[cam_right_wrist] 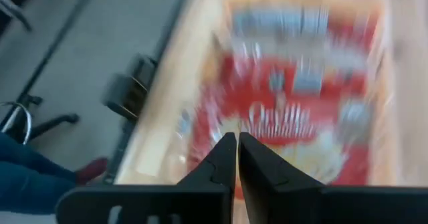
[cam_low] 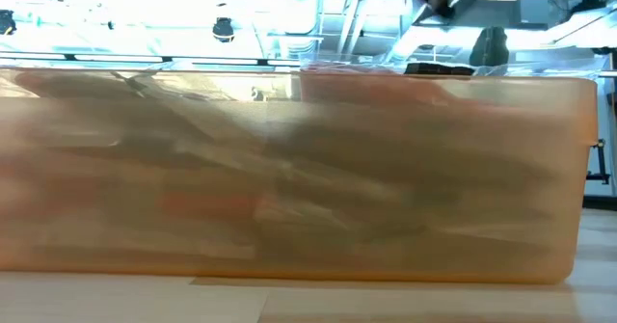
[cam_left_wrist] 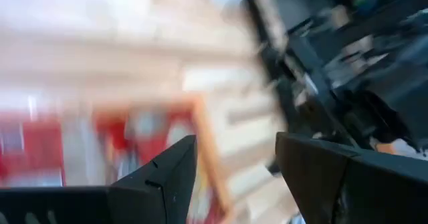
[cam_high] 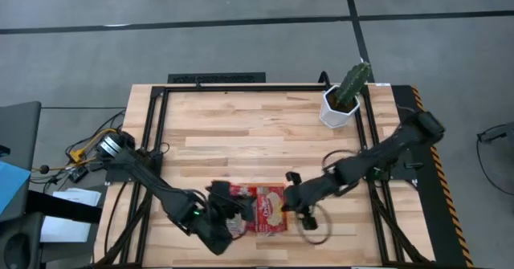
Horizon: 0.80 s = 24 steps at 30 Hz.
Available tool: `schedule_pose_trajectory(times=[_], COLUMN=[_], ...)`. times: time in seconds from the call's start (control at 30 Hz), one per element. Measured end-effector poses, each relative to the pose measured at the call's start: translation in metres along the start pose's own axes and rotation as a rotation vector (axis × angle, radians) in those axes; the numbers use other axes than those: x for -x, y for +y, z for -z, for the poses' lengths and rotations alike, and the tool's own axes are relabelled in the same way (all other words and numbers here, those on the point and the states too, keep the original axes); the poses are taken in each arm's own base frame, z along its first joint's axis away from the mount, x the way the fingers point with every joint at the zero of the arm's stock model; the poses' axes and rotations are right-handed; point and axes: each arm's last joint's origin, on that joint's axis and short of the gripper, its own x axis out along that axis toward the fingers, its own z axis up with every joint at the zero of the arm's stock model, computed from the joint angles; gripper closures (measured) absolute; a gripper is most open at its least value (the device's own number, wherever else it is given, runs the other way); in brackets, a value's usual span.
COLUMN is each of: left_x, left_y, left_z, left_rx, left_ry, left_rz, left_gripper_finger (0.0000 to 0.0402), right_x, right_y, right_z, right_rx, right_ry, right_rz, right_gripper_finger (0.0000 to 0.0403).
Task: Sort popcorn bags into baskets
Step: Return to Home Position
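Several red popcorn bags [cam_high: 269, 207] lie flat in the orange basket [cam_low: 289, 169] near the table's front edge; in the low view its translucent wall fills the picture. My left gripper [cam_high: 229, 219] hovers at the basket's left end, open, with nothing between its fingers [cam_left_wrist: 235, 150]; the basket's rim [cam_left_wrist: 204, 137] and red bags [cam_left_wrist: 40, 144] show beyond them. My right gripper [cam_high: 287, 198] stands over the basket's right end. Its fingers [cam_right_wrist: 237, 140] are shut to a hairline gap and hold nothing. A red and yellow bag [cam_right_wrist: 294, 110] lies below them.
A cactus in a white pot [cam_high: 345, 96] stands at the table's far right corner. A black frame rail [cam_high: 217, 79] runs along the table's edges. A dark cable loop [cam_high: 317, 225] hangs from my right arm, right of the basket. Bare wood stretches across the table's middle and far side.
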Motion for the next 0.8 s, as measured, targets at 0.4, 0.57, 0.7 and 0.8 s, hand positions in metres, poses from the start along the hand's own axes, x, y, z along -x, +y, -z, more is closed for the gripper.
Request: schedule_pose_trajectory(times=[0.4,0.57,0.7,0.8], left_x=[0.079,0.094,0.093,0.082], left_y=[-0.026,-0.004,0.035,0.069], left_z=[-0.120,-0.149,-0.148,-0.139], left_rx=[-0.565,-0.642,-0.555,-0.442], left_ry=[-0.189,-0.295,-0.275,-0.262], left_rz=[0.099,0.037,0.054,0.093], left_gripper_finger=[0.0211,0.0211,0.0211,0.0211], right_x=[0.222,0.272,0.288,0.290], right_y=[-0.012,-0.035,-0.047,-0.053], right_z=[0.001,0.046,0.091,0.119], right_rx=[0.241,0.143,0.040,-0.028], right_ry=[-0.491,-0.669,-0.818,-0.896], right_rz=[0.001,0.106,0.119,0.126], right_gripper_finger=[0.0367,0.0366,0.0360,0.0357])
